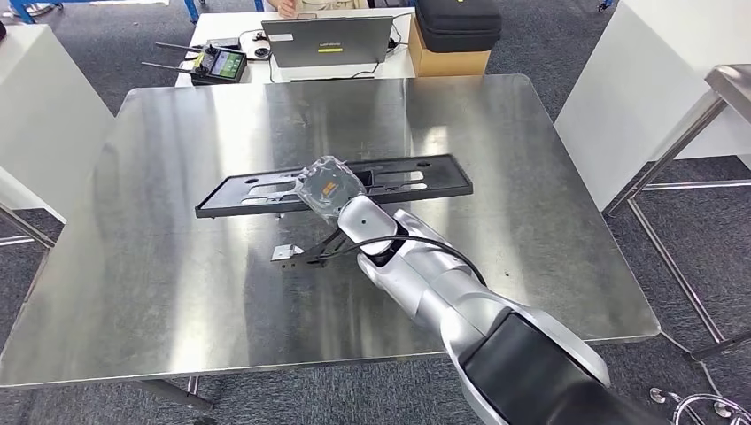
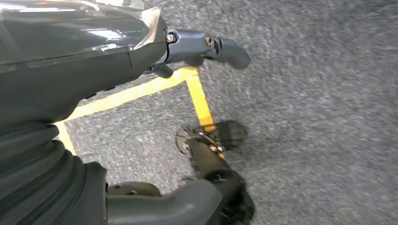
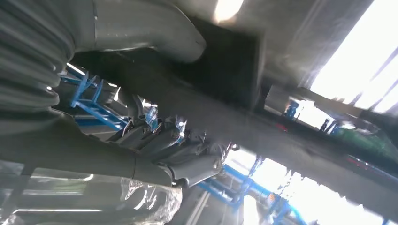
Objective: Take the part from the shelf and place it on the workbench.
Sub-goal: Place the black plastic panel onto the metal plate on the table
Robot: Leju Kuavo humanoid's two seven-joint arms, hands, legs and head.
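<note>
Right hand (image 1: 329, 188) is out over the middle of the steel bench (image 1: 159, 266), w/ the long black part (image 1: 416, 177) held up above the bench in it. In the right wrist view the fingers (image 3: 187, 161) curl under the dark part (image 3: 225, 70), so it looks gripped, but can't tell for sure whether the grip is already slack. Part is still held clear above the bench; judged, the step is the release. To do it well: let the part sit fully flat first, then open fingers w/o dragging it, lift hand straight up and clear of the edge nearest the robot. Watch the small metal bracket (image 1: 285, 253) just beside the wrist; don't knock it on the way out. Left hand (image 2: 206, 47) hangs over grey carpet (image 2: 319, 117), fingers apart, holding nothing.
</note>
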